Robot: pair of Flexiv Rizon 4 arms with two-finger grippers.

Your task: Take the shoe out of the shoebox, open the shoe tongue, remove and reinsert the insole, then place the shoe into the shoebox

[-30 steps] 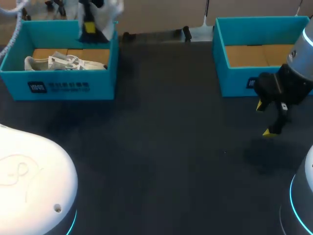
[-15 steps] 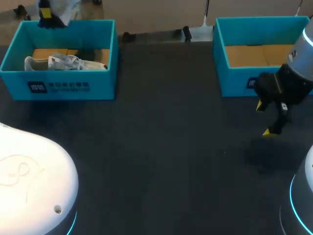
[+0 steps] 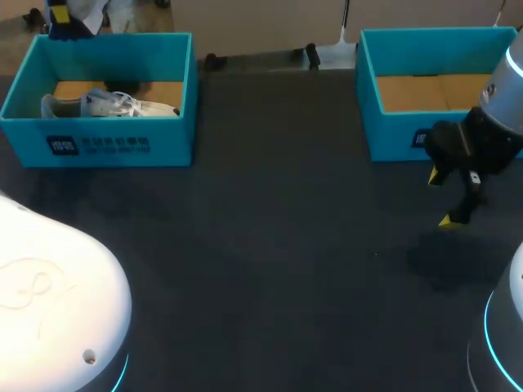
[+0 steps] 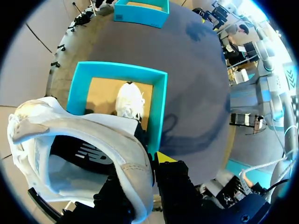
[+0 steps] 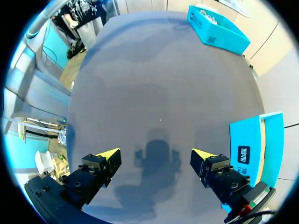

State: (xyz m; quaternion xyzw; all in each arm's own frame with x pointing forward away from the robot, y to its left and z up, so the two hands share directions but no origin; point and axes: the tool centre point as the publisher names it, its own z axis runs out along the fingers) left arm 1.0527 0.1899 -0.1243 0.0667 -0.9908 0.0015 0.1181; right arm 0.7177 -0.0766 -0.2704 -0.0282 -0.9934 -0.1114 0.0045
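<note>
Since the white shoe (image 4: 84, 140) hangs clear above the left shoebox (image 4: 117, 69), I judge the first step, taking it out, to be done. The left tool (image 4: 142, 183) is clamped on the shoe's heel collar, one finger inside the opening and one outside, so the shoe sits right at the tool with the box beneath it. A second white shoe (image 4: 130, 100) lies in that box, under and ahead of the tool. A dark insole (image 4: 79, 156) seems to sit in place inside the held shoe, so the rest looks undone: opening the tongue, pulling the insole out and putting it back, and returning the shoe to a box. That likely calls for both arms, and the right one is well apart.

The right tool (image 3: 442, 198) hangs over bare tabletop (image 3: 270, 245) with its fingers spread wide and nothing between them. The right shoebox (image 3: 384, 135) stands just beside it, showing only its cardboard floor.

The left wrist view alone shows the grip and the inside of the shoe. In the head view the left tool is only a yellow tip and a scrap of white at the far edge, behind the left box. The head view, in turn, shows how far apart the two tools are. The right wrist view confirms the gap between its own fingers.
</note>
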